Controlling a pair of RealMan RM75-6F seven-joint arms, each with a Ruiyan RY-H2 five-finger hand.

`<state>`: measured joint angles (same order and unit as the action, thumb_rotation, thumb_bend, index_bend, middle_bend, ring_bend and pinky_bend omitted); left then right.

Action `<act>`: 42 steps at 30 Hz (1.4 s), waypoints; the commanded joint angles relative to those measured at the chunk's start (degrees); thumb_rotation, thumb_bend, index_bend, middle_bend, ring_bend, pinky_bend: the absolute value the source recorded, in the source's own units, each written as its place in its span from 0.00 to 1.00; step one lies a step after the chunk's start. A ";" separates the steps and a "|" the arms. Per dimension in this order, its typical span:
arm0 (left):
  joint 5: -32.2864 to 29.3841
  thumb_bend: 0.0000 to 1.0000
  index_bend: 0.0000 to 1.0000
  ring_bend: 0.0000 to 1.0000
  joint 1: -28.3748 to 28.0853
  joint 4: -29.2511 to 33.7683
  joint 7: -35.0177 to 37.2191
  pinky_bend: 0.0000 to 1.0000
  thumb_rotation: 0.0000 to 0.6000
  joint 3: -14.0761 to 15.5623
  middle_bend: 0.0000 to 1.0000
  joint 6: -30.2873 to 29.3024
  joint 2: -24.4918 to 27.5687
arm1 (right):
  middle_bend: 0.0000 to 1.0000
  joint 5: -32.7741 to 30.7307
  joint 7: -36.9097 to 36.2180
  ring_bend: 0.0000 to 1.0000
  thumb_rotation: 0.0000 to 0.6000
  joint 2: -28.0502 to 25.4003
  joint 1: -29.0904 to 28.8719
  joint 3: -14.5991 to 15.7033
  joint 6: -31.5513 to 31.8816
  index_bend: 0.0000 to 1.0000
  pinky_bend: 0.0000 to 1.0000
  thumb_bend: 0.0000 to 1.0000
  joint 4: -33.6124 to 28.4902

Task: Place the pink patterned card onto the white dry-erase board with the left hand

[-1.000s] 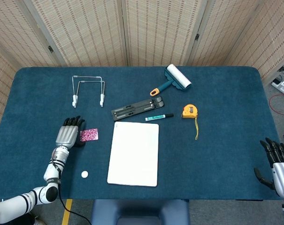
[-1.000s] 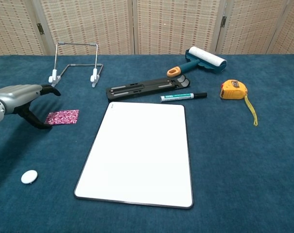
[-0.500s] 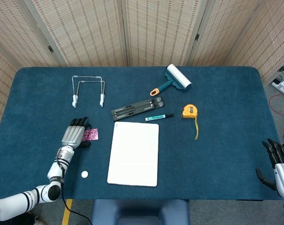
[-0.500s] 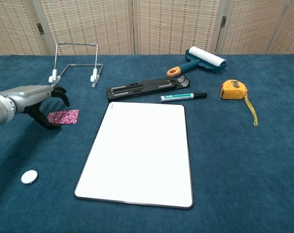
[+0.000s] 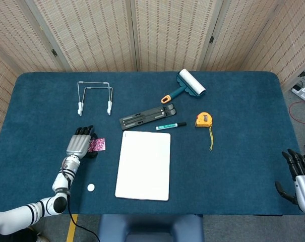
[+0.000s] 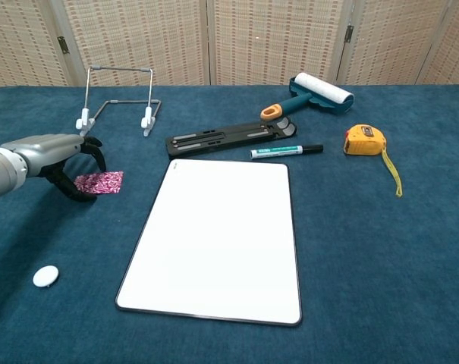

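Head view: left hand (image 5: pixel 79 144) parked over the left end of the pink patterned card (image 5: pixel 97 145), fingers apart and holding nothing yet, card flat on the blue table (image 5: pixel 233 111) just left of the white dry-erase board (image 5: pixel 143 165), long axis running left-right. Right hand (image 5: pixel 301 179) way off at the far right edge, fingers spread, clearly not the nearer one. Chest view: thumb hooked down at the card's (image 6: pixel 99 182) left end with fingers (image 6: pixel 92 149) arched above it, touching or not can't tell; board (image 6: pixel 218 241) off to the right.

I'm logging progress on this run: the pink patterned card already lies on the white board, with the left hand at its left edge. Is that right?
Not quite. The pink patterned card lies on the blue table, left of the white board and apart from it, as the chest view shows. The left hand is indeed at its left edge.
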<state>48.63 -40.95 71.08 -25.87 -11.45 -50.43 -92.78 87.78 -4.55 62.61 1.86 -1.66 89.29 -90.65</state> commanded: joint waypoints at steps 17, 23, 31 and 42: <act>1.85 0.32 0.40 0.07 0.35 1.29 1.82 0.00 1.00 1.22 0.08 -1.03 0.88 | 0.08 0.32 0.58 0.05 1.00 -0.02 -0.16 -0.05 -0.09 0.07 0.00 0.36 -0.50; 6.01 0.32 0.40 0.07 0.92 5.76 3.30 0.00 1.00 1.54 0.08 -3.49 2.90 | 0.08 0.36 0.79 0.05 1.00 -0.01 -0.29 -0.05 -0.31 0.07 0.00 0.36 -0.60; 11.81 0.32 0.40 0.07 -0.01 14.35 3.76 0.00 1.00 2.47 0.08 -4.01 5.07 | 0.08 0.07 0.49 0.05 1.00 -0.09 -0.22 -0.12 -0.30 0.07 0.00 0.36 -0.46; 14.28 0.32 0.40 0.07 -3.42 18.93 -1.40 0.00 1.00 4.43 0.08 -2.25 2.10 | 0.08 -0.42 -0.46 0.05 1.00 0.16 0.01 -0.14 -0.36 0.07 0.00 0.36 0.50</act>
<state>63.11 -43.81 89.91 -26.46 -7.33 -53.06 -89.94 87.37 -4.99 62.76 1.86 -1.81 88.93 -90.16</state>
